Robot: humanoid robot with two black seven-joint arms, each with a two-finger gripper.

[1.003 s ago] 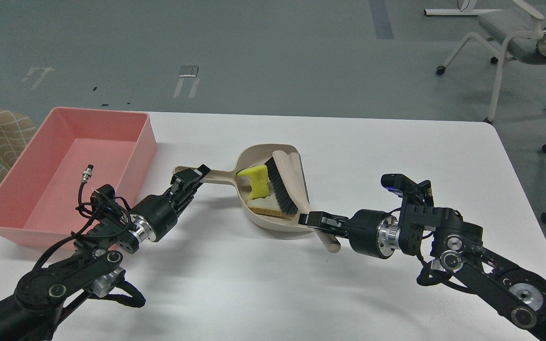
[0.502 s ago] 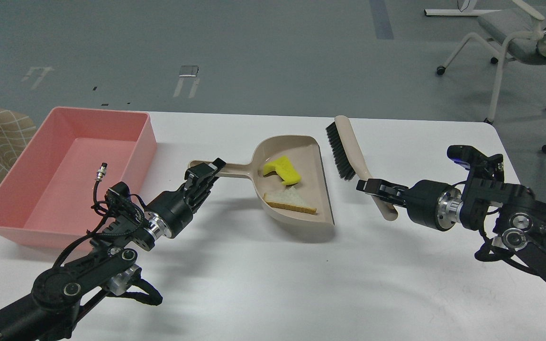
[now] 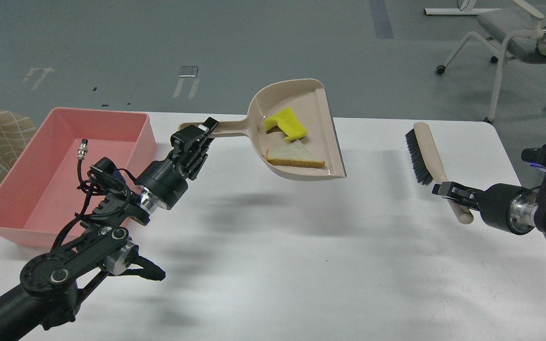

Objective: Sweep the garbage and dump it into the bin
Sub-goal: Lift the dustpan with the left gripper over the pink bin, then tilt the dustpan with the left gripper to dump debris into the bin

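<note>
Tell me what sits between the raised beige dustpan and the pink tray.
Head view: only my left hand, shut on the beige plastic dustpan handle, plus bare white table. Nothing else before the shallow pink plastic tray.

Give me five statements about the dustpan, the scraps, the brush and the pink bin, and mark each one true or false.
1. The dustpan is lifted off the table. True.
2. The bread slice and the yellow chunk lie in the pink bin. False: both lie in the dustpan; the bin holds neither.
3. The left claw grips the dustpan's handle. True.
4. The brush rests inside the dustpan. False: it is apart from it, to the right, held by the right claw.
5. The dustpan is directly over the bin. False: it is to the right of it.
</note>
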